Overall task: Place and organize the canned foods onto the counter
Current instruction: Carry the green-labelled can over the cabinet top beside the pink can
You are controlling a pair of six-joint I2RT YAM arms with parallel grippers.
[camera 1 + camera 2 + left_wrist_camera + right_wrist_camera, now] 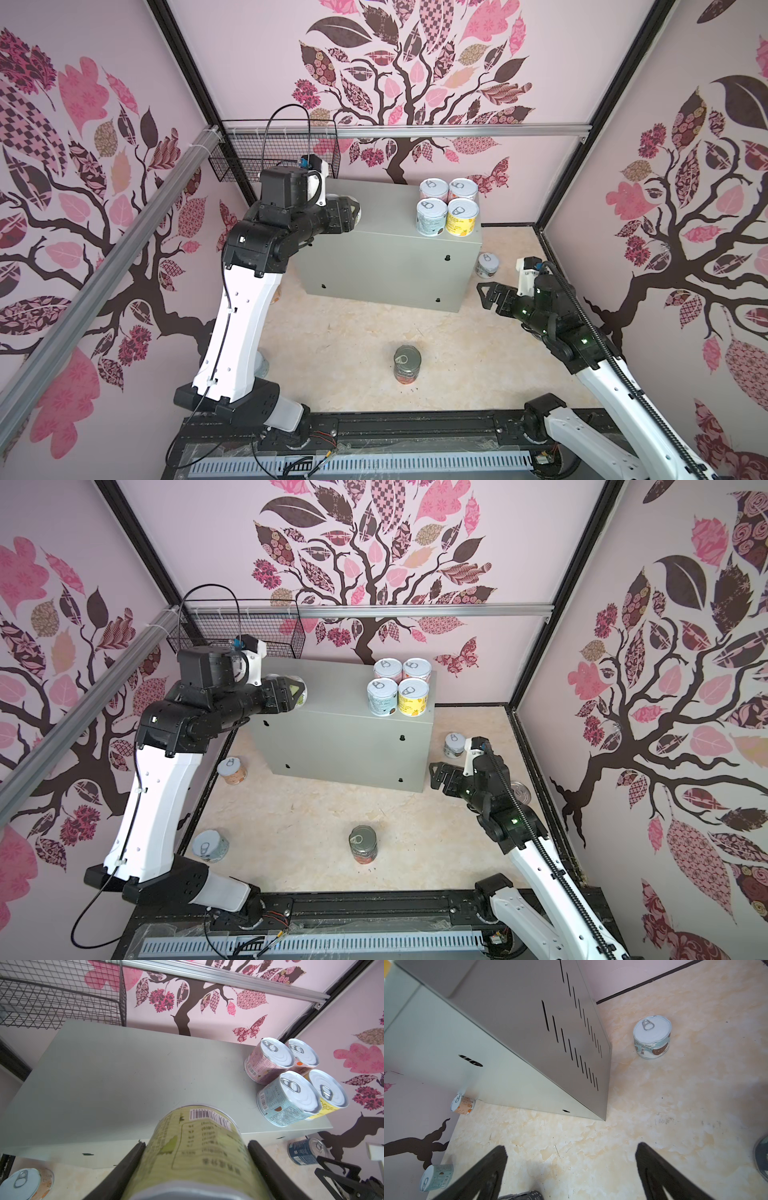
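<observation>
On the counter (374,216), four cans (446,208) cluster clear of the left pincer (195,1147) grasping a green can (199,1147).

Both arms pair glossy white shells on the long links with matte black joint housings, and small green lights glow on the right arm (582,345). A thin black cable loops above the left arm (237,316), and a ribbed black cable chain runs along the right. Each wrist carries a white camera bracket (253,663), and the gripper fingers (483,1172) are black, tapered and cut out.
</observation>
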